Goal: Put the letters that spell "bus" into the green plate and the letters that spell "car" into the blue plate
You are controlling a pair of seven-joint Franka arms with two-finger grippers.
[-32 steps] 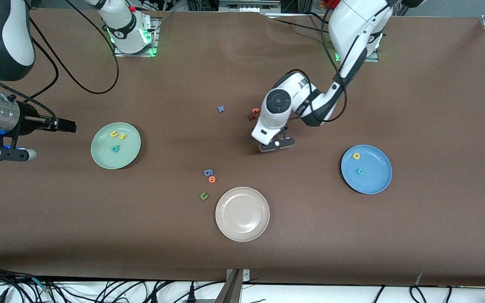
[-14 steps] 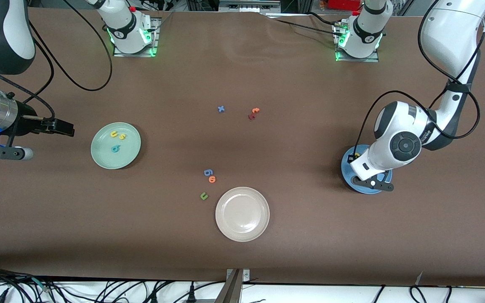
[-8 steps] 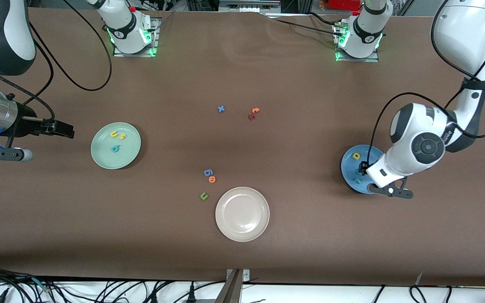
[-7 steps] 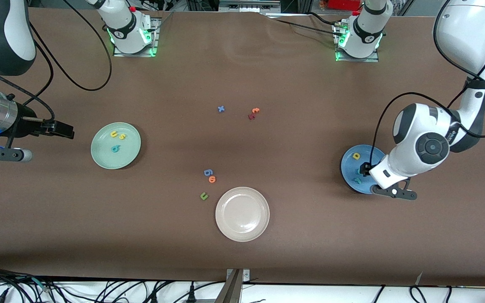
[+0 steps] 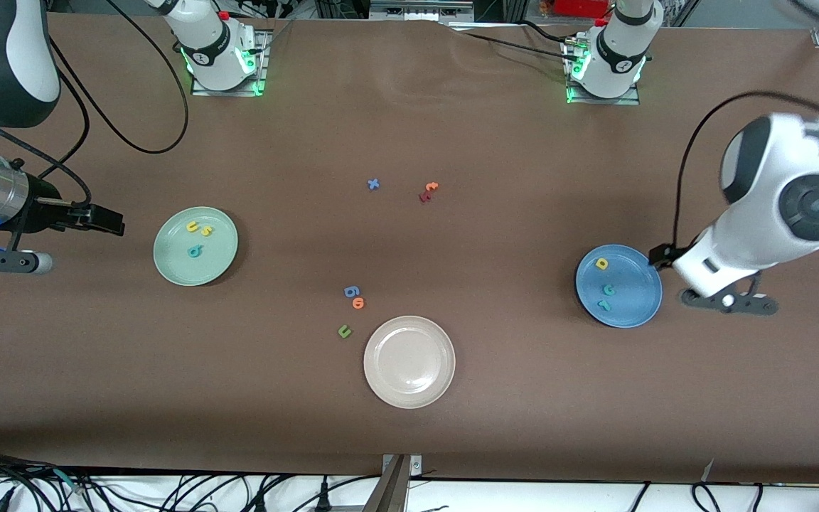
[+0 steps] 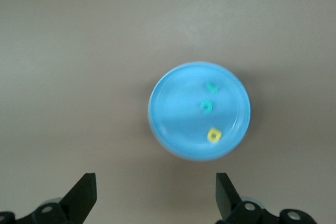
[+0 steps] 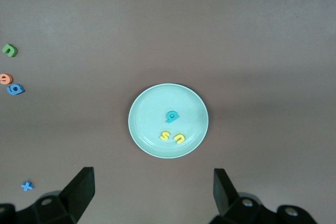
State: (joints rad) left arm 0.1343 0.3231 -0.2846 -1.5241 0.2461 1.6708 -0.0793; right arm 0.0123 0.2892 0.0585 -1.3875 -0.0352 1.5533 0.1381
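The blue plate (image 5: 619,286), at middle right of the front frame, holds the teal "c" (image 5: 608,289), yellow "D" (image 5: 601,264) and teal "r" (image 5: 603,305). The left claw (image 6: 155,195) hangs wide open and empty above the surface beside this plate. The right claw (image 7: 152,192) waits at the left edge, open and empty, near the green plate (image 5: 195,246).

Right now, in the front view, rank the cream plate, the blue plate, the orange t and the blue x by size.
1. Cream plate, slightly the largest, though it lies nearer the camera.
2. Blue plate, close to it in size.
3. Orange t and blue x: both tiny, too alike to rank.

Even overhead light, soft shadows beside the plates. Left arm (image 5: 786,206) motion-blurred in front view; left wrist view soft, letters perhaps unreadable.
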